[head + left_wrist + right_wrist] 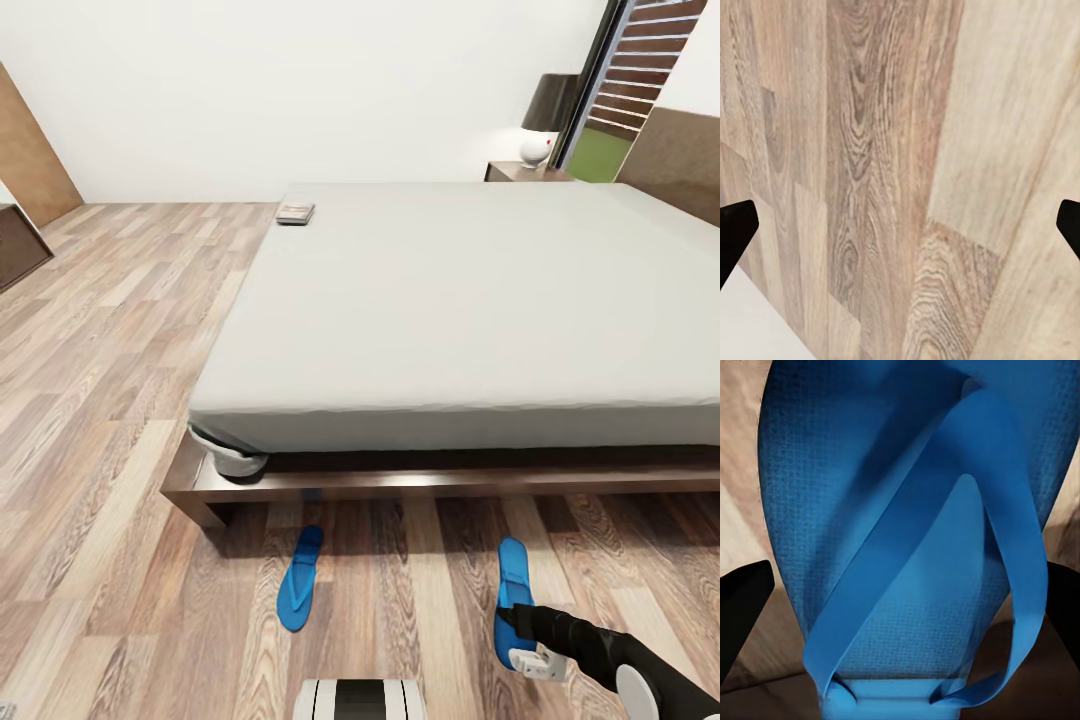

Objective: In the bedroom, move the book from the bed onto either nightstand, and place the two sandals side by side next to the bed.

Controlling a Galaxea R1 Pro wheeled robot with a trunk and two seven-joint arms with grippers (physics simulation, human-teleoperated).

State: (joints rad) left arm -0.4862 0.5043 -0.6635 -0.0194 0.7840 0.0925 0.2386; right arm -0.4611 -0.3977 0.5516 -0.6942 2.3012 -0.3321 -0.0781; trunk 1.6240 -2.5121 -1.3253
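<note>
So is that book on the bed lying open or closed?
Closed, it seems. The book lies flat at the far corner of the bed as one thin slab, cover up; too small for more detail.

**Three cameras: one wide over the bed, two close to the floor**

The head camera looks forward and down from the side of the bed (450, 300), taking in mattress, plank floor (110, 420) and both sandals. The right wrist camera sits very close above the right-hand sandal (907, 547) (512, 590), which both views share. The left wrist camera faces bare floor planks (892, 187) at close range.
</note>
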